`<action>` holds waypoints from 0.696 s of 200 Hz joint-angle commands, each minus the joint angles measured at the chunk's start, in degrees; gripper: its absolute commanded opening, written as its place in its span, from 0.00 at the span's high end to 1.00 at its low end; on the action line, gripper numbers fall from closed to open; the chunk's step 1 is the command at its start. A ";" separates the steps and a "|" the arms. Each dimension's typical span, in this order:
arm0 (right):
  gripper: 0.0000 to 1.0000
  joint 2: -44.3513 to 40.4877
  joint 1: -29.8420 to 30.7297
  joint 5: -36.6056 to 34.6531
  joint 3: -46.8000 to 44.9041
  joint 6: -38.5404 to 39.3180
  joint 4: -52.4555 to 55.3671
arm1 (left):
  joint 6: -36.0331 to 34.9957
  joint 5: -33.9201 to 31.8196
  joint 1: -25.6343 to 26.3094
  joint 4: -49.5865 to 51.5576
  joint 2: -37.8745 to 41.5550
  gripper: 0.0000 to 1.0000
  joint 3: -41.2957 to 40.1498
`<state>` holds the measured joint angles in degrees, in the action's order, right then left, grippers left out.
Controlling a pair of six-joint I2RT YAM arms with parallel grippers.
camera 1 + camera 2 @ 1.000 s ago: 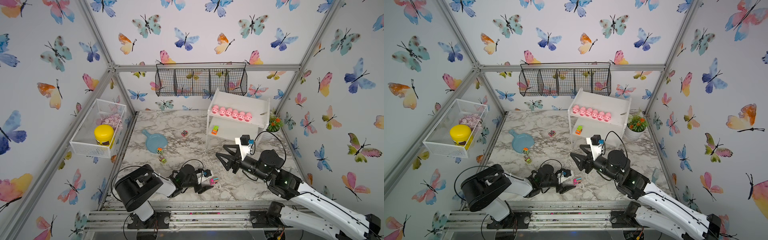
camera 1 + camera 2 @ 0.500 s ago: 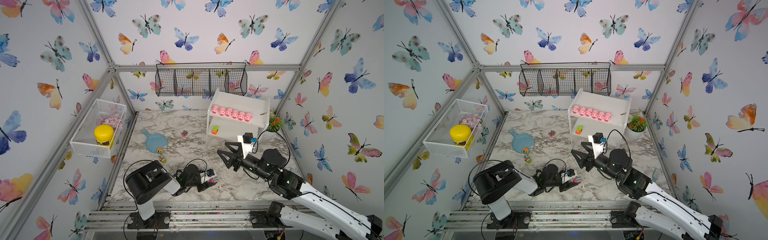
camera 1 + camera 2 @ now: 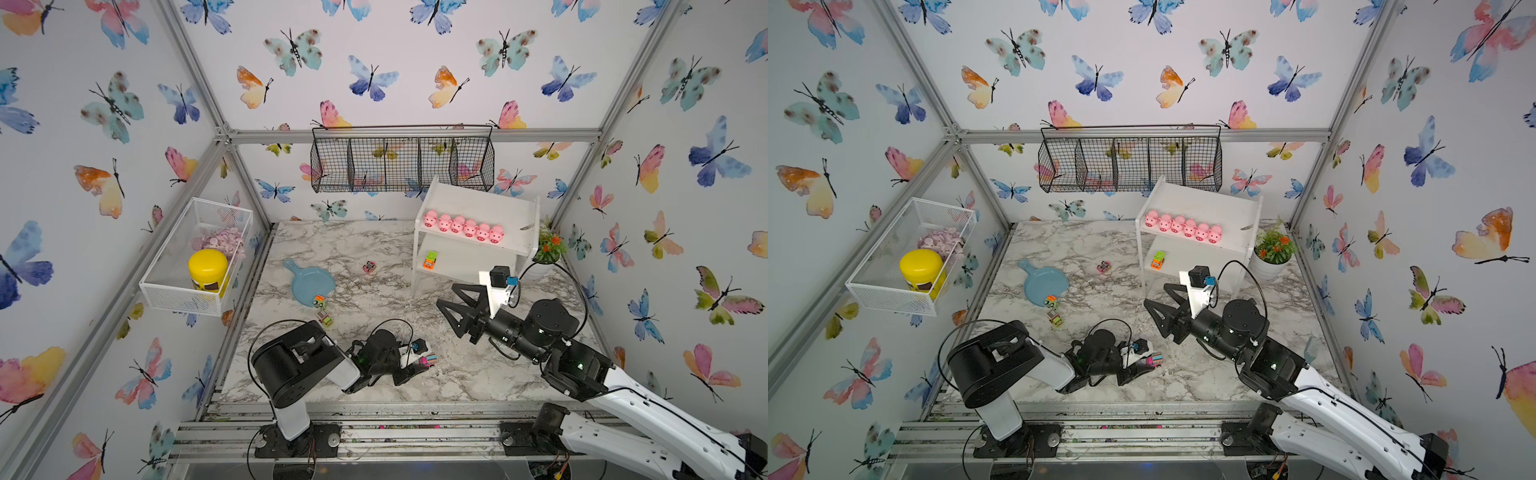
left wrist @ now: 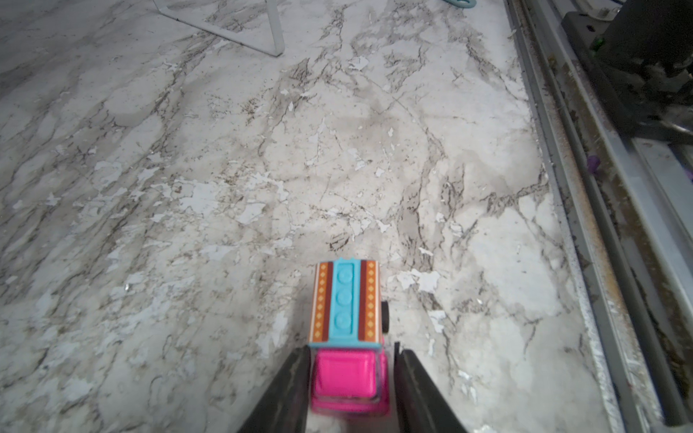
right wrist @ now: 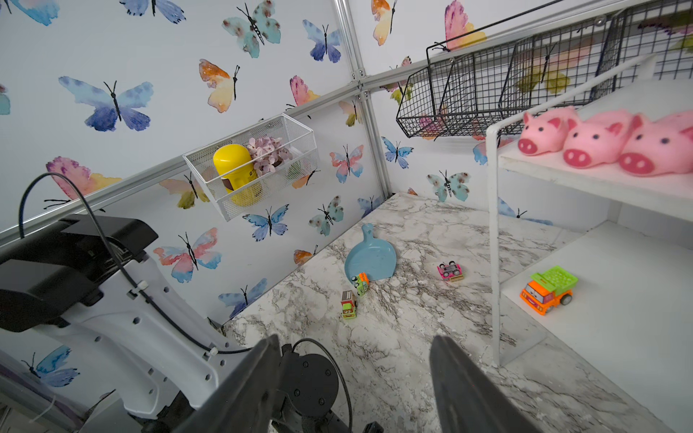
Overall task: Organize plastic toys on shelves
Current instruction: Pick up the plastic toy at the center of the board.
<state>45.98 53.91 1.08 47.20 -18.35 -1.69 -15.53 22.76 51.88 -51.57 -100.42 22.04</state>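
Low near the table's front, my left gripper (image 3: 419, 365) (image 4: 350, 352) is closing on the cab of a pink truck (image 3: 428, 360) (image 3: 1156, 360) (image 4: 347, 337) with a blue and orange roof; its wheels rest on the marble. My right gripper (image 3: 449, 296) (image 3: 1157, 296) (image 5: 354, 339) hangs open and empty in front of the white shelves (image 3: 478, 199) (image 5: 600, 180). Several pink pigs (image 3: 463, 226) (image 5: 596, 142) line the top board. An orange truck with a green bed (image 3: 430, 259) (image 5: 548, 290) stands on the lower board. Three more trucks (image 3: 369, 267) (image 3: 319, 300) (image 3: 325, 318) lie on the table.
A blue pan-shaped dish (image 3: 309, 282) lies left of centre. A white mesh basket (image 3: 166, 291) with a yellow jar hangs on the left wall, and a black wire basket (image 3: 401, 162) on the back wall. A potted plant (image 3: 548, 247) stands right of the shelves.
My left gripper's jaws are closing round the pink truck, and the left arm's base has turned. The right gripper has drifted slightly right and back, still open.
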 commanded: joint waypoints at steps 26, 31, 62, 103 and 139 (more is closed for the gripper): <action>0.31 -1.21 -0.38 -1.17 1.91 0.90 0.99 | 1.06 0.17 0.14 -0.02 1.46 0.67 0.31; 0.31 -1.30 -0.38 -1.30 2.05 0.94 1.13 | 1.19 0.33 0.07 -0.02 1.82 0.68 0.43; 0.31 -2.11 -0.38 -3.91 4.20 1.90 3.17 | 3.10 -0.03 0.12 2.15 5.59 0.69 1.76; 0.33 -0.40 -0.38 -16.92 13.73 3.98 11.47 | 9.01 -5.97 -0.16 13.91 14.05 0.69 8.49; 0.34 2.44 -0.38 -22.62 22.61 8.70 14.37 | 15.61 -14.56 -0.28 20.58 16.67 0.70 16.76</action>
<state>47.35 53.82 -14.48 65.71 -13.63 9.10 -6.31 16.25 51.86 -38.22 -85.21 33.63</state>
